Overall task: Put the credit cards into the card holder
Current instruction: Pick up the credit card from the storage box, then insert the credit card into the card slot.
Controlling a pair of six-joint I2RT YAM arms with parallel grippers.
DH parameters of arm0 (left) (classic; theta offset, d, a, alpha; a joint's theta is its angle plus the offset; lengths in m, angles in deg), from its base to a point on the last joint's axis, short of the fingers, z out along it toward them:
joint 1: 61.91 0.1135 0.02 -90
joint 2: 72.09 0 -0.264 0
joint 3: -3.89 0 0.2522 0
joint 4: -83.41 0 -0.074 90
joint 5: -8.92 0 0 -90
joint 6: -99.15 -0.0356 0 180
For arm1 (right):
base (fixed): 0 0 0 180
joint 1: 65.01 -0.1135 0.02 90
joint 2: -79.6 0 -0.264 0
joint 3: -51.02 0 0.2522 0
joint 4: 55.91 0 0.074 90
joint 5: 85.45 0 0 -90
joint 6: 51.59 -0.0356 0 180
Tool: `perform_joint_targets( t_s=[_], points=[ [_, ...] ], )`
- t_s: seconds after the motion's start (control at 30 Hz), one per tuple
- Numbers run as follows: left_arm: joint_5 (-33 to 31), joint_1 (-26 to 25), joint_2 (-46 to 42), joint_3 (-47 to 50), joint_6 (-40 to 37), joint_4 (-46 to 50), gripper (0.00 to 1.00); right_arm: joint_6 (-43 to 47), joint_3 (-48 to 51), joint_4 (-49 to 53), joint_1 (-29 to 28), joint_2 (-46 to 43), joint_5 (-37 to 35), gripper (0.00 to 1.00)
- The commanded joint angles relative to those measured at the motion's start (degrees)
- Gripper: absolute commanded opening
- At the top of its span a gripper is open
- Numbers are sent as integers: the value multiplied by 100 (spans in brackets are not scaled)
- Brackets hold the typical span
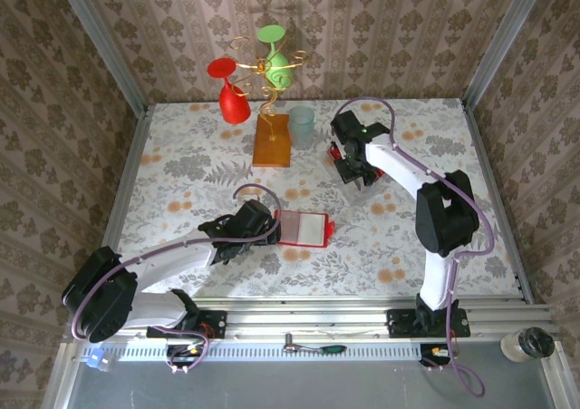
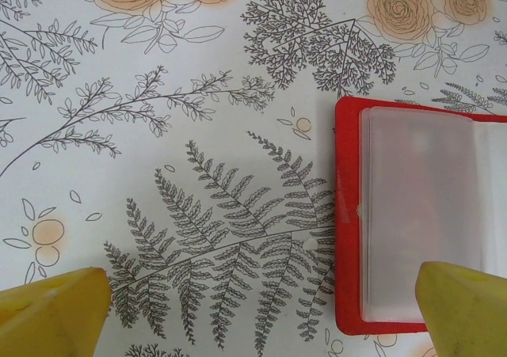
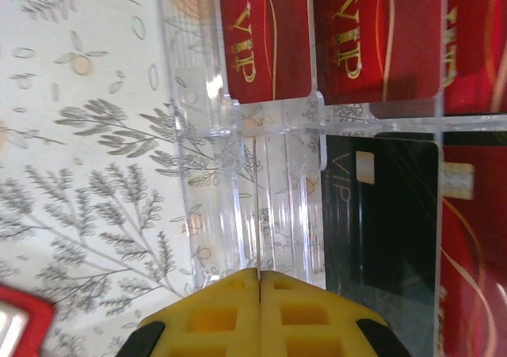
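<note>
**Right fingers shut over the card tray; left fingers wide at the card holder**

- Table (image 1: 181,182): floral cloth, walled on three sides.
- Card holder (image 1: 304,229): lies open and flat toward the near edge, about mid-width, with its pale pockets up and a red border round them.
- Left gripper (image 1: 267,228): low at the holder's left side. On the left wrist view the gripper (image 2: 257,313) has its fingers spread wide. One yellow fingertip (image 2: 51,313) is over bare cloth, and the other overlaps the near corner of the card holder (image 2: 346,214). Nothing is held.
- Right gripper (image 1: 361,169): right of centre, mid-depth, over the clear plastic tray (image 3: 245,199). On the right wrist view the gripper (image 3: 260,282) has its yellow pads pressed together, and I see a thin card edge-on between them. They sit at the tray's ribbed edge.
- Credit cards (image 3: 265,36): lying in the tray's compartments. There are red ones marked VIP in gold, and a black one (image 3: 380,230) is just beside the closed pads.
- Surroundings: a wire stand on an orange-brown base (image 1: 272,141) is at the far edge, carrying a red glass (image 1: 233,96) and a green glass (image 1: 276,60). A pale cup (image 1: 301,126) is just beside the base, between it and the right arm.
</note>
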Motion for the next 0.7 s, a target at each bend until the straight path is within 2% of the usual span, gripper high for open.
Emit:
perform_joint_targets(
  t_s=[0.0, 0.17, 0.3, 0.5, 0.67],
  points=[
    [-37, 30, -95, -99, -23, 164, 100, 59, -101, 104, -80, -527, 206, 0],
    [-51, 38, -86, -120, -67, 207, 100, -310, 73, 18, -288, -975, 522, 0],
    [-72, 35, -95, -79, -69, 225, 100, -964, 545, -374, -487, -1350, 1142, 0],
    [-121, 44, -190, 106, -7, 202, 100, -2413, 1860, -1993, -748, -1738, 2574, 0],
    [-104, 55, -238, 202, 2, 196, 100, -3128, 2604, -2954, -987, -1579, 2878, 0]
  ],
)
